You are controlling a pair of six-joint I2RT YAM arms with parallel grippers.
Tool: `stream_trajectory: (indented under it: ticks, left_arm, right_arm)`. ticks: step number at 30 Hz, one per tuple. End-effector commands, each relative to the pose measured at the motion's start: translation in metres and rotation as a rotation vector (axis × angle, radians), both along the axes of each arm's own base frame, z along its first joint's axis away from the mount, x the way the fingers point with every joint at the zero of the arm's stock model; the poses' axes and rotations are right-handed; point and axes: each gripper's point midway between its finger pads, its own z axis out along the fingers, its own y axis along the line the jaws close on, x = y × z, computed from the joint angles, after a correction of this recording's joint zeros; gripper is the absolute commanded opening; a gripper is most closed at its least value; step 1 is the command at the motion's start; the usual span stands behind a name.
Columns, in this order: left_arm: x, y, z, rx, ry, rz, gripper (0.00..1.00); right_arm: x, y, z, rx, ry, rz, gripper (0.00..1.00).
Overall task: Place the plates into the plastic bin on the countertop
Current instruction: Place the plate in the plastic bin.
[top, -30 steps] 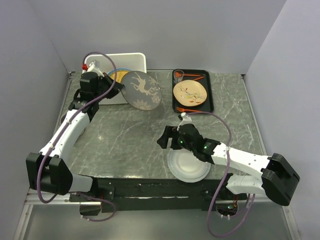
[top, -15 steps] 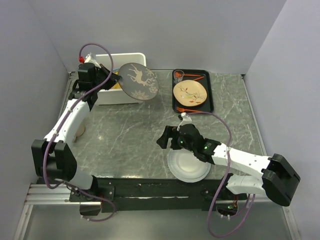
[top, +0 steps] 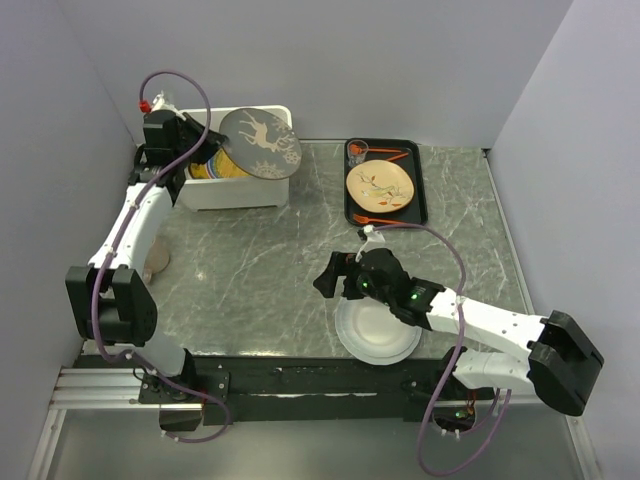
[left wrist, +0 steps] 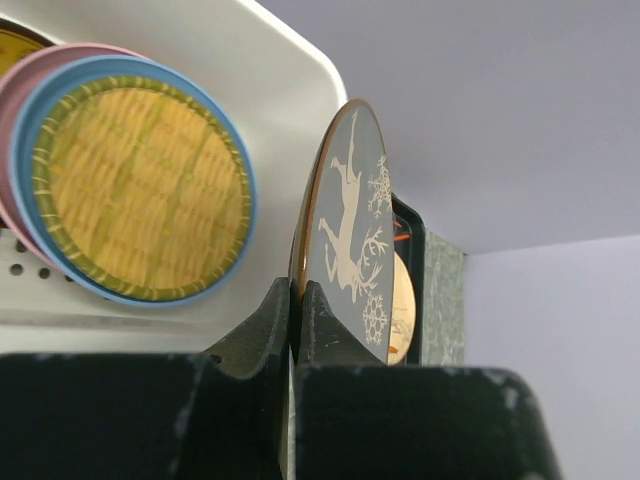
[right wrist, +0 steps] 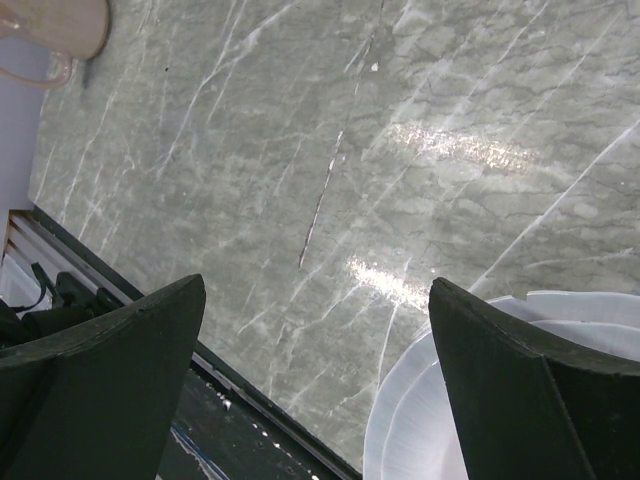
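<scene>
Far left, well forward of the plastic bin's (top: 236, 192) near-left corner: small beige vessel (top: 157, 262) on the grey-veined tabletop (top: 260, 260), partly hidden behind the left arm (top: 135, 235). Kind unclear.

At the bin's left end, above the rim: left pincer (top: 207, 150), closed narrow on the dark deer plate (top: 262, 143). Grips it by the edge; in the left wrist view both fingers (left wrist: 262, 322) pinch the rim with the plate between them. Plate on edge there, white deer and snowflakes facing right. From above, tilted, over the bin's right half and reaching past its right wall. Touching the bin or not: cannot tell.

Inside the bin, left of the held plate: blue-rimmed plate (left wrist: 140, 190) with a woven yellow centre, leaning against a pink plate (left wrist: 15, 95) behind it. Slotted white floor beneath them.

Well forward and right of the bin: right pincer (top: 335, 275), low over bare tabletop. Spread wide, nothing between the fingers.

Farther still from the bin, at the tabletop's near edge: white plate (top: 378, 335), lying flat, under the right arm's wrist. In the right wrist view shows beside and under the right-hand finger; contact not clear.

Right of the bin, level with it and apart from it: black tray (top: 421, 205), carrying a peach flowered plate (top: 379, 186) and orange cutlery (top: 380, 217).
</scene>
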Motion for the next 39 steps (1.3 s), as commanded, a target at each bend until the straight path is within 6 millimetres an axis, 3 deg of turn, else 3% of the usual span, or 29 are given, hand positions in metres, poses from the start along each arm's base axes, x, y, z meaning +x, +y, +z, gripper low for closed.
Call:
stream_trajectory:
  ticks: [1, 7, 8, 14, 26, 39]
  left_arm:
    - [0.009, 0.013, 0.075, -0.058, -0.203, 0.043, 0.01]
    - [0.015, 0.026, 0.074, -0.048, -0.202, 0.085, 0.01]
    - [0.019, 0.041, 0.074, -0.041, -0.202, 0.116, 0.01]
    - [0.033, 0.052, 0.066, -0.036, -0.185, 0.132, 0.01]
    - [0.069, 0.066, 0.013, -0.040, -0.093, 0.128, 0.01]
    - [0.085, 0.066, -0.023, -0.037, -0.023, 0.096, 0.01]
  right_arm:
    - [0.003, -0.001, 0.016, 0.019, -0.057, 0.000, 1.00]
    - [0.005, 0.000, 0.020, 0.013, -0.071, 0.006, 1.00]
    - [0.005, 0.001, 0.020, 0.012, -0.069, 0.007, 1.00]
    - [0.008, 0.005, 0.019, -0.001, -0.065, 0.018, 1.00]
    - [0.008, 0.006, 0.017, -0.007, -0.055, 0.020, 1.00]
    - [0.009, 0.011, 0.010, -0.020, -0.038, 0.038, 1.00]
